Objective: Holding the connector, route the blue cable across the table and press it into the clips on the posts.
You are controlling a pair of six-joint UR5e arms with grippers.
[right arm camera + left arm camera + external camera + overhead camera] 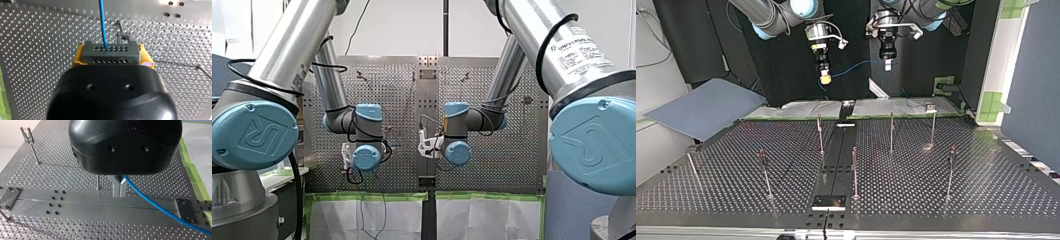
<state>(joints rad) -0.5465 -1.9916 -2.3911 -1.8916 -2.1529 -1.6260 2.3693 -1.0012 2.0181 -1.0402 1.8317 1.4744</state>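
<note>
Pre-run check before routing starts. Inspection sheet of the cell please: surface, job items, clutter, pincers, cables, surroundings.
Surface: perforated table, bare metal, with a dark centre plate.
Job's things: grey connector held in the right pincer; blue cable exits it; posts upright, no cable in any clip.
Clutter: nothing seen.
Pincers: right pincer, yellow pads, shut on the connector; left pincer, metal fingers, shut on the blue cable; both raised off the table.
Cables: blue cable spans the air between the pincers; black arm cables looped on the arms.
Surroundings: grey board at the top view's left; green tape at its right.
</note>
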